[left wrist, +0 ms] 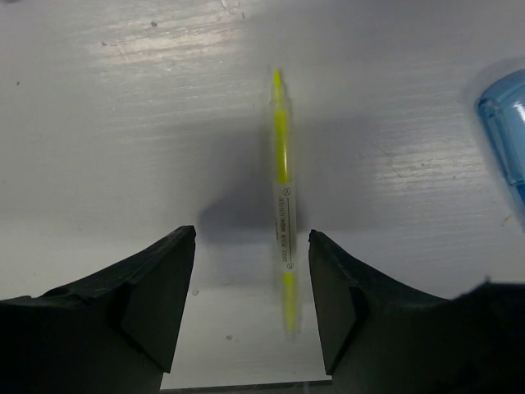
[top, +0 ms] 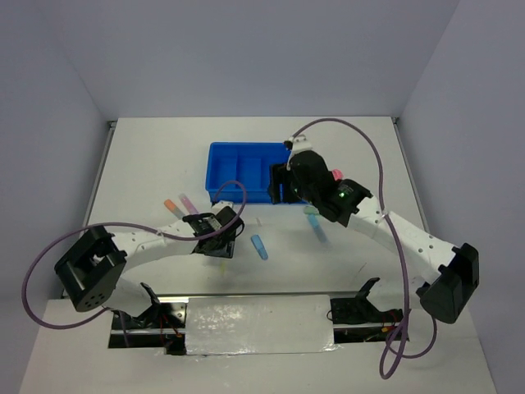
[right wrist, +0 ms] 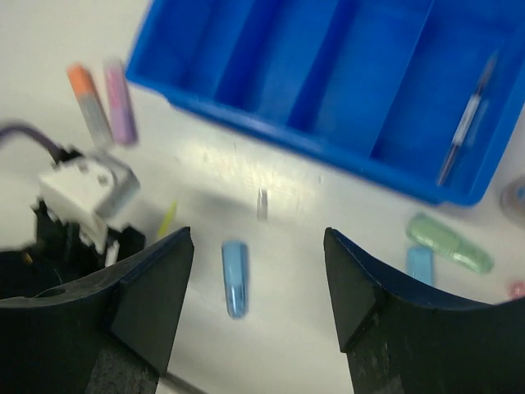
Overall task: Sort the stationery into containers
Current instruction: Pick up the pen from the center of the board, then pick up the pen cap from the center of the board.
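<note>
Left gripper: fingers spread wide, gripping nothing. Thin yellow pen lies flat on the table between them, nearer the finger on the view's right; yellow ends, white printed middle. Right gripper: wide open, empty, over the table beside the blue tray. White pen in an end compartment. Blue marker, green marker, orange marker and purple marker lie loose outside.

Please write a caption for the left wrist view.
Open left gripper above a yellow pen lying on the table.
</note>
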